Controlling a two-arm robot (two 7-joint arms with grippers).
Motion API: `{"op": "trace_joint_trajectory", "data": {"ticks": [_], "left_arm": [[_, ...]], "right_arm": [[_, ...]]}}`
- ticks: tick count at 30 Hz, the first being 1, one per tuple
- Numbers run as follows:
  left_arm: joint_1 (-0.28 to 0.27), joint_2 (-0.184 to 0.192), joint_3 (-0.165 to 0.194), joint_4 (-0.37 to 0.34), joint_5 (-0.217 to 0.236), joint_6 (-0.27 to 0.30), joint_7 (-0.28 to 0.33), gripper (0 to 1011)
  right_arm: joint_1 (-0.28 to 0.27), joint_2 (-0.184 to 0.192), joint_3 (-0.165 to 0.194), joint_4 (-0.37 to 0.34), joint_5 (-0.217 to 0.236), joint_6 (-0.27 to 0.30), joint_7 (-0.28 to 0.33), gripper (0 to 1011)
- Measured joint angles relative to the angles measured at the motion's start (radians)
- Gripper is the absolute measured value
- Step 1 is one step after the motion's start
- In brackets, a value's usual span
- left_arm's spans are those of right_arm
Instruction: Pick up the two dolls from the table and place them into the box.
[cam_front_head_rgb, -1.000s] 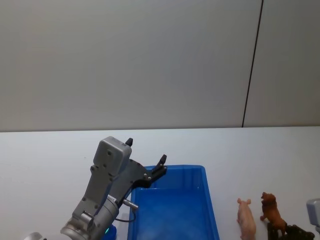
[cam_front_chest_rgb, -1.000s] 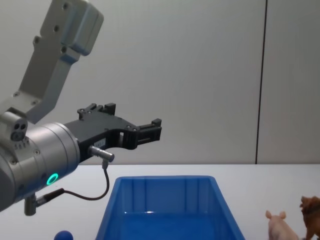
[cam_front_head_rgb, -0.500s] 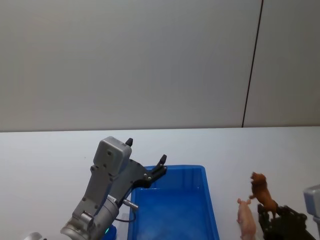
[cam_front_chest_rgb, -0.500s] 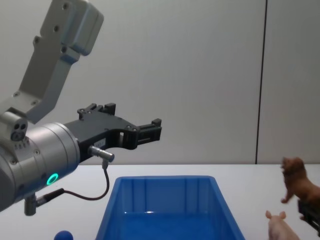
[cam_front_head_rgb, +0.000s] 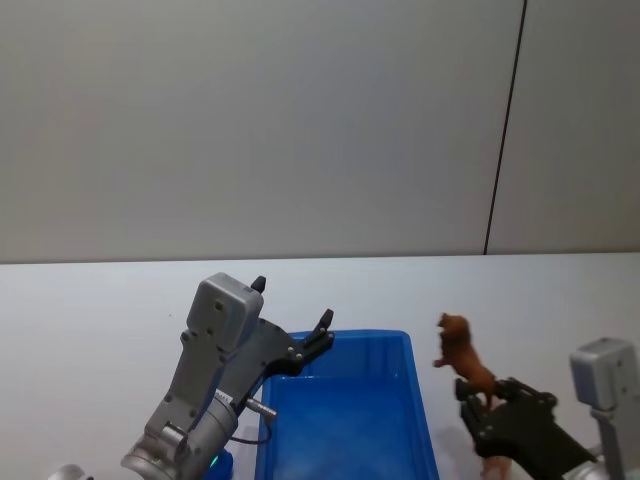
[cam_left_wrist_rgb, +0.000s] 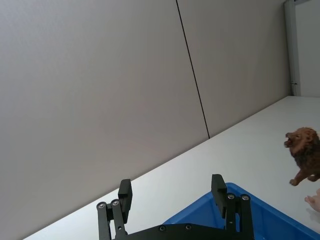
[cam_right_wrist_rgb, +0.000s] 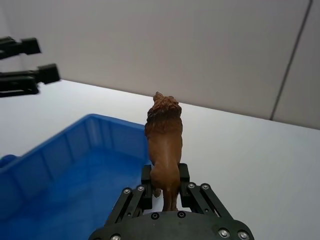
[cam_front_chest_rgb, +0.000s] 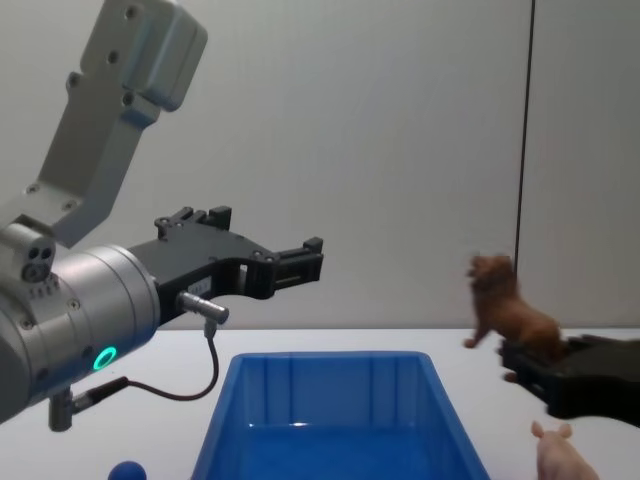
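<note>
Right wrist view: my right gripper (cam_right_wrist_rgb: 165, 173) clamps the lion figurine (cam_right_wrist_rgb: 164, 135) at its hindquarters; it seems stiff and light. My left gripper (cam_left_wrist_rgb: 171, 191) hovers, jaws apart.

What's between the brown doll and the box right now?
Nothing: in the chest view, only open air separates the brown doll, held by the right gripper, from the box rim.

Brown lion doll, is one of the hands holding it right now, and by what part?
Yes: the right hand grips the brown lion doll by its hindquarters, in the air beside the box. The left hand is open, holding nothing.
</note>
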Motion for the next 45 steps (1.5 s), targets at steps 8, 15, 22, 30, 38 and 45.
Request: {"op": "trace_joint_trajectory", "data": {"ticks": [8, 15, 22, 30, 38, 45], "left_arm": [[0.000, 0.000, 0.000, 0.000, 0.000, 0.000, 0.000, 1001], [0.000, 0.000, 0.000, 0.000, 0.000, 0.000, 0.000, 1001], [0.000, 0.000, 0.000, 0.000, 0.000, 0.000, 0.000, 1001], [0.000, 0.000, 0.000, 0.000, 0.000, 0.000, 0.000, 1001], [0.000, 0.000, 0.000, 0.000, 0.000, 0.000, 0.000, 1001], [0.000, 0.000, 0.000, 0.000, 0.000, 0.000, 0.000, 1001]], "right_arm": [[0.061, -0.043, -0.025, 0.048, 0.001, -0.002, 0.112, 283], [0.121, -0.087, -0.049, 0.112, -0.003, 0.009, 0.195, 445], [0.160, -0.115, -0.064, 0.159, -0.012, 0.022, 0.227, 662], [0.168, -0.118, -0.064, 0.170, -0.016, 0.032, 0.201, 893], [0.137, -0.097, -0.053, 0.134, -0.018, 0.033, 0.134, 1001], [0.081, -0.066, -0.044, 0.069, -0.030, 0.030, 0.043, 1001]]}}
